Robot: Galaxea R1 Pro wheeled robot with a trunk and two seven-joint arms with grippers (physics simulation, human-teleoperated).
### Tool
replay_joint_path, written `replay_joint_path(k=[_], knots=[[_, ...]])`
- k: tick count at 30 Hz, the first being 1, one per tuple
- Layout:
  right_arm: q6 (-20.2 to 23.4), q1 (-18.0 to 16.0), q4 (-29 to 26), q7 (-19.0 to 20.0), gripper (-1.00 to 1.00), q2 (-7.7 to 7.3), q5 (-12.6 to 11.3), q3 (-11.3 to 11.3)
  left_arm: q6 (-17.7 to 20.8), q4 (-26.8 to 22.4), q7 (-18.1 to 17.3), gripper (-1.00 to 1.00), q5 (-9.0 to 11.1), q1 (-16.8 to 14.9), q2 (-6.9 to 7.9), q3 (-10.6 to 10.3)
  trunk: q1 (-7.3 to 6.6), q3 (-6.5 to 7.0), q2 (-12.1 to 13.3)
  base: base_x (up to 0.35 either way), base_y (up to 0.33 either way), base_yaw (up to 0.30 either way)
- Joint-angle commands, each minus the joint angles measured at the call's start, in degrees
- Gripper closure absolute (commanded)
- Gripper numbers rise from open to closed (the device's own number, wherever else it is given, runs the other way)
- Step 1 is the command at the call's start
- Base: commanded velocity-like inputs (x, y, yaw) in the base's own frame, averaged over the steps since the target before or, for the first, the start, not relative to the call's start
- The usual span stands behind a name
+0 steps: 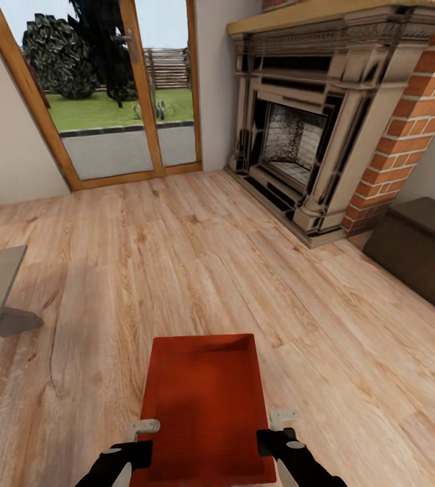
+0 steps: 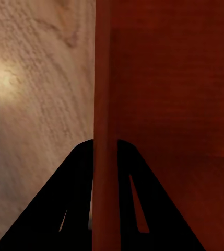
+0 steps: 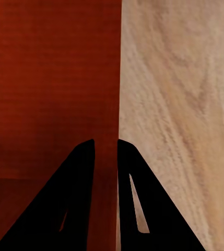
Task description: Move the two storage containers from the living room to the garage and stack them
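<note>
The storage container (image 1: pixel 207 399) runs lengthwise away from you; left gripper (image 2: pixel 105 183) and right gripper (image 3: pixel 106 183) each clamp a side wall.

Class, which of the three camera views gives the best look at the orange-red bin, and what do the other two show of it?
The head view: the bin shows whole, open top up, over the wood floor. The left wrist view shows one wall edge-on between the left tool's fingers; the right wrist view shows the opposite wall beside the right tool.

Glossy black arms with pale grey brackets — each gripper (image 1: pixel 143 433) (image 1: pixel 281 423) seemingly two flat black wedge-shaped, slotted fingers (image 2: pixel 72 209).
</note>
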Motion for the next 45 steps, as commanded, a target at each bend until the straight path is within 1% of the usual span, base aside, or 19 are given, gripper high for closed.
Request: replay_joint_path(k=[1,16,45], knots=[[0.3,0.0,0.0,-0.3,1.00,-0.08,-0.6,0.4,0.1,-0.2,0.7,1.00,0.9,0.0,0.11,-0.5,-0.23,0.23,0.4,0.000,0.000,0.000],[0.3,0.0,0.0,-0.3,1.00,-0.08,-0.6,0.4,0.1,-0.2,0.7,1.00,0.9,0.0,0.14,-0.5,-3.53,4.22,6.4,0.000,0.000,0.000],[0.3,0.0,0.0,-0.3,1.00,-0.08,-0.6,0.4,0.1,-0.2,0.7,1.00,0.9,0.0,0.08,-0.6,-3.53,6.73,6.4,0.000,0.000,0.000]])
